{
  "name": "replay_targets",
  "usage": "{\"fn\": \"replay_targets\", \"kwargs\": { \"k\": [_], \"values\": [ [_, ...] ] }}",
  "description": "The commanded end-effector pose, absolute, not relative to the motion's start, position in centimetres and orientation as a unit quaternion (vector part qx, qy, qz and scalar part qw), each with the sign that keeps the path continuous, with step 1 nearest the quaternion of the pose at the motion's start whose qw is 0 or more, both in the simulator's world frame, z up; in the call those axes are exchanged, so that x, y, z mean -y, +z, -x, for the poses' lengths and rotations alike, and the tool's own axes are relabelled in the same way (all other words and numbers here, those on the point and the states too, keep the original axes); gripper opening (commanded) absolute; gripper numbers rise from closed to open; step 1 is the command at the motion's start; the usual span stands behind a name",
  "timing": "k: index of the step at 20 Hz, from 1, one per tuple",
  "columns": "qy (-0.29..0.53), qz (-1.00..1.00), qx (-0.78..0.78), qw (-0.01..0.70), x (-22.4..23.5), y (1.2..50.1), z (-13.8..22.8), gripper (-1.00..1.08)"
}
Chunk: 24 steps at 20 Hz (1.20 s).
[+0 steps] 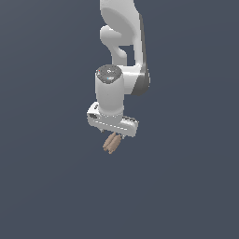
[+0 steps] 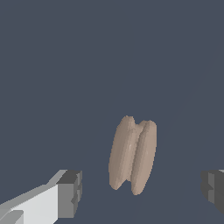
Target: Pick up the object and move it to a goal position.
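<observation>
The object (image 2: pixel 132 155) is a small tan-brown lumpy piece made of stubby lobes joined side by side, lying on the dark grey floor. In the exterior view the object (image 1: pixel 112 143) shows just below the white hand. My gripper (image 2: pixel 141 190) is open, its dark fingertips (image 2: pixel 70 192) standing wide apart on either side of the object without touching it. Seen from outside, the gripper (image 1: pixel 113 134) hovers right over the object, and the hand hides part of it.
The white arm (image 1: pixel 121 42) rises from the hand toward the top of the exterior view. A plain dark grey floor (image 1: pixel 186 186) surrounds everything, and no other objects are in view.
</observation>
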State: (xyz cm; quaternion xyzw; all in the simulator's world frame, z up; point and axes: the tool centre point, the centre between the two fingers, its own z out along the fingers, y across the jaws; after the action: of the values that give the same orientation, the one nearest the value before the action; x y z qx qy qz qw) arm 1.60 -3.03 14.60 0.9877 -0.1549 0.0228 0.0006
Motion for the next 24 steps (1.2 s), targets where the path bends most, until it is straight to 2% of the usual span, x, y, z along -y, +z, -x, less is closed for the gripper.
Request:
{"fn": "replay_targets", "kwargs": {
  "k": [1, 11, 19, 24],
  "values": [
    [0.016, -0.982, 0.187, 0.000, 3.2, 13.0, -1.3, 1.00],
    [0.001, -0.966, 0.258, 0.000, 3.7, 9.4, -0.3, 1.00],
    [0.000, -0.965, 0.262, 0.000, 3.7, 8.8, -0.2, 1.00],
    [0.000, -0.965, 0.263, 0.000, 3.7, 6.7, -0.1, 1.00]
  ]
}}
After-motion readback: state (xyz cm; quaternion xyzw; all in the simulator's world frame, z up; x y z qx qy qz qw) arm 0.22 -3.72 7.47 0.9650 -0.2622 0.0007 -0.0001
